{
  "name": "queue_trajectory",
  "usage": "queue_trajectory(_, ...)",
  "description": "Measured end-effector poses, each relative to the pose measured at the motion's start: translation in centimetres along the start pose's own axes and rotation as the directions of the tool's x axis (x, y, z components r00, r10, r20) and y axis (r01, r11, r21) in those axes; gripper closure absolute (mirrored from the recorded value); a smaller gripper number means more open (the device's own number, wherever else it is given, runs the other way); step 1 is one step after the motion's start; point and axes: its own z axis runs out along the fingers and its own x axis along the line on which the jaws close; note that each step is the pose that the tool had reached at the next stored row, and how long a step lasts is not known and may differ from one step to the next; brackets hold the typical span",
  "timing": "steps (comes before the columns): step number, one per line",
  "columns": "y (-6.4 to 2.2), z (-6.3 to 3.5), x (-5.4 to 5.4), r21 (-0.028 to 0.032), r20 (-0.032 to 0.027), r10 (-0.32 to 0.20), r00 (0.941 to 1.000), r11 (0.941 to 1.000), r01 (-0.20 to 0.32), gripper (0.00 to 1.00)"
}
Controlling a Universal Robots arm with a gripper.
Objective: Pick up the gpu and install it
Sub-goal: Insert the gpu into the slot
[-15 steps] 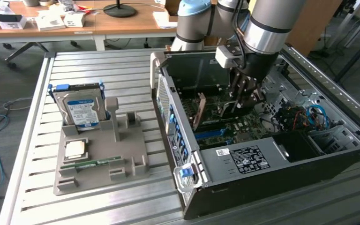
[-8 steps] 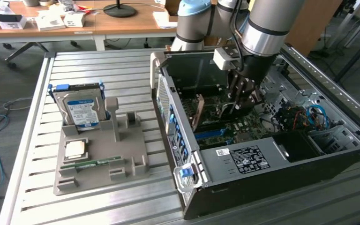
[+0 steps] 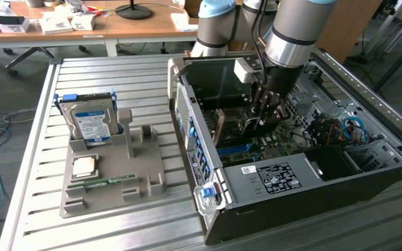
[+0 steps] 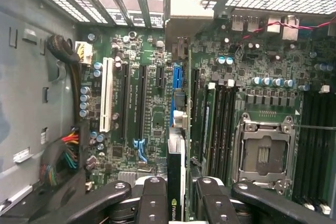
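Inside case (image 3: 257,222), over blue slot (image 4: 176,80) | gripper (image 4: 181,184) pinching gpu (image 4: 175,169) edge-on | step: install | likely needs edge-to-slot alignment

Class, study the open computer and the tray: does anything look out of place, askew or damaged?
Nothing looks damaged or spilled. One oddity: the processor socket sits empty, while a square chip lies on the grey tray.
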Motion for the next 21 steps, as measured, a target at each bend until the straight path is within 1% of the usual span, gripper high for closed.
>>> queue_trajectory(10, 0.47, 1.00, 0.0, 0.0024, -0.0001, -0.002, 1.0000, 1.0000, 0.002, 0.74)
queue_trajectory(16, 0.70, 1.13, 0.0, 0.0028, -0.0001, -0.002, 1.0000, 1.0000, 0.002, 0.74)
queue_trajectory(21, 1.16, 1.23, 0.0, 0.0039, -0.0003, -0.002, 1.0000, 1.0000, 0.002, 0.74)
